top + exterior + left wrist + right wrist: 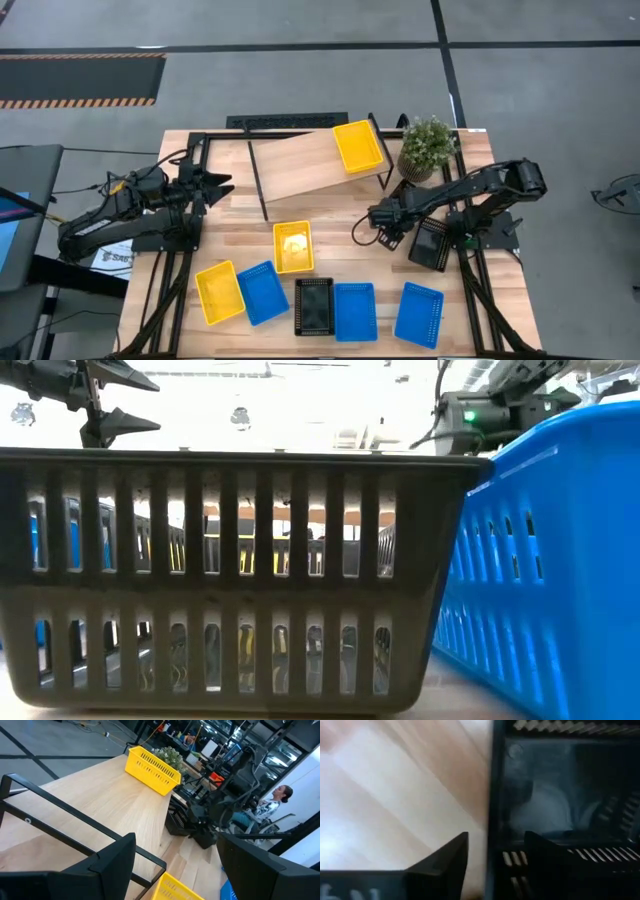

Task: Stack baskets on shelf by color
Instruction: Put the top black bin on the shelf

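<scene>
Beside left arm base [130,235], paper label [112,256]: lettering unreadable.

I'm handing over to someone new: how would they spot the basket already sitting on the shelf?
Find the raised wooden shelf at the far middle of the table, beside the small potted plant. At the shelf's plant-side end sits a single yellow basket. It is the only basket on the shelf; the other yellow, blue and black ones all lie on the tabletop.
</scene>
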`<state>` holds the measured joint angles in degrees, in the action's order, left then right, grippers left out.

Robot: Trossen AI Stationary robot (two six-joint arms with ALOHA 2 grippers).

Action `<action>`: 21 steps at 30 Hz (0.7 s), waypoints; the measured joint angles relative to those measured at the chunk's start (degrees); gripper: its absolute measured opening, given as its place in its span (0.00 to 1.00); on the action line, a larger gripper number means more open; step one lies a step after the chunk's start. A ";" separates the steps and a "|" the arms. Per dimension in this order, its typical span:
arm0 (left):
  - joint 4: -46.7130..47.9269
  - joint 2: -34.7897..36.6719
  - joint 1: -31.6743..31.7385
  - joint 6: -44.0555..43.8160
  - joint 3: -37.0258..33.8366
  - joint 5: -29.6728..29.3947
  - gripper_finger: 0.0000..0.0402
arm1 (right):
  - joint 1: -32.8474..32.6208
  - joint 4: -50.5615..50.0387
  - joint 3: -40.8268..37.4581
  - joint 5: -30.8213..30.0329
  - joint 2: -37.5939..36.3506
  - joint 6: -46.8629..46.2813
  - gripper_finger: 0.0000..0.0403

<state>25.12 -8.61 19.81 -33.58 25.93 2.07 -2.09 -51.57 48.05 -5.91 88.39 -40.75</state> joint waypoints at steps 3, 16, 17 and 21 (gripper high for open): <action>0.00 0.01 0.00 0.00 -0.02 -0.90 0.66 | 0.04 0.34 -0.10 -0.17 1.00 -0.14 0.36; -0.02 0.00 0.00 -0.70 -0.02 -2.54 0.66 | -4.33 -4.57 11.98 4.66 -2.75 1.79 0.02; -0.02 -0.01 0.00 -0.71 -0.01 -2.54 0.66 | -4.77 -5.19 14.34 6.69 -3.27 1.86 0.02; -0.02 -0.01 0.00 -1.16 0.00 -2.55 0.66 | -7.03 -4.10 24.87 12.74 -5.97 5.26 0.03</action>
<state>25.10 -8.62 19.81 -34.74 25.93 -0.48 -9.12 -55.68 72.92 6.82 82.42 -35.48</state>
